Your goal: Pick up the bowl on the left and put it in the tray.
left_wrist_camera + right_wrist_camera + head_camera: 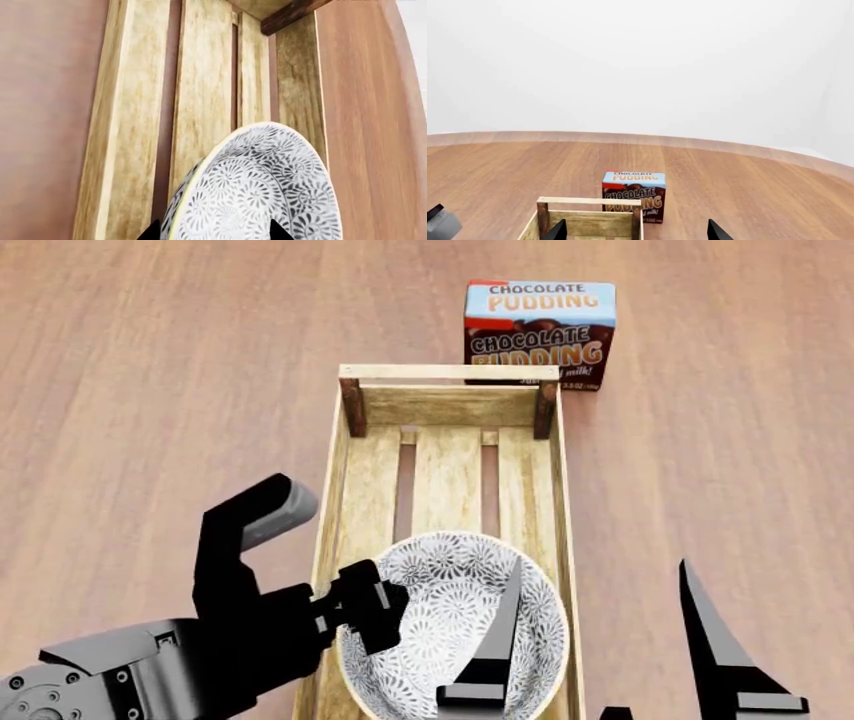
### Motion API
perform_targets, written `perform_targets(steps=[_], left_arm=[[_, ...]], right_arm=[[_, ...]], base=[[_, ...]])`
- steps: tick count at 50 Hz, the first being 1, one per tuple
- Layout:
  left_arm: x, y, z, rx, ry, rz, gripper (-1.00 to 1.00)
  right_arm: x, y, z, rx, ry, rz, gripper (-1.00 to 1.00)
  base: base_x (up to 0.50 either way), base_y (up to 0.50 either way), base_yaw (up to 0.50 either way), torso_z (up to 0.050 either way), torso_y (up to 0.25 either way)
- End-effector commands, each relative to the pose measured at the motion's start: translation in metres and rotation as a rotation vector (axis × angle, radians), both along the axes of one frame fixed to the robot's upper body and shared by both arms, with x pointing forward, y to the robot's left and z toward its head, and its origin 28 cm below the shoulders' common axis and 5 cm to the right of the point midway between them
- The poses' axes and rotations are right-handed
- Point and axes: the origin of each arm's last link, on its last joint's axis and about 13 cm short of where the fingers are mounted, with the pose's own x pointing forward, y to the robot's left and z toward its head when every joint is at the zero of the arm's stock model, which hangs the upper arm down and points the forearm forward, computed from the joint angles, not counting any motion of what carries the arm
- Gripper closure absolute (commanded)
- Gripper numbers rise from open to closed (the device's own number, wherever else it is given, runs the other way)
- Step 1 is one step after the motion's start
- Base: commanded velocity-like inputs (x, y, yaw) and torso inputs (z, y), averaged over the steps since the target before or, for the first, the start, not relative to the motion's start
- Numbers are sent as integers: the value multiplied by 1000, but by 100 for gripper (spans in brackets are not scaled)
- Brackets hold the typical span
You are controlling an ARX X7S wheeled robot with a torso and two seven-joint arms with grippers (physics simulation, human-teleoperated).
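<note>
Bright, even simulator light, sharp throughout; soft faint shadows only, no glare; background plain white in right wrist view.

Chocolate pudding box (541, 334) upright on wooden table (160, 390); white wall (640, 60) behind table.

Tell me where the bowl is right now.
In the head view the bowl is over the near end of the tray, the left end effector at its left rim, the chocolate pudding box beyond the far end.
</note>
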Motion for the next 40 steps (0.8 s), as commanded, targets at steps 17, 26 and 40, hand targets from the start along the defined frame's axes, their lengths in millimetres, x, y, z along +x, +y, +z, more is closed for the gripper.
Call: perform_targets(steps=[17,26,40], left_arm=[[0,0,2,24,-31,37,-100],[-3,-1,6,65,-67,33,-100],[-7,-1,12,110,-112,23,-100]], right_arm=[[0,0,2,13,-13,28,-100],[0,0,2,14,-12,28,-100],[1,0,2,13,-13,27,-100]], base=[[2,0,0,0,-2],[0,0,0,0,0],[0,0,0,0,-1]])
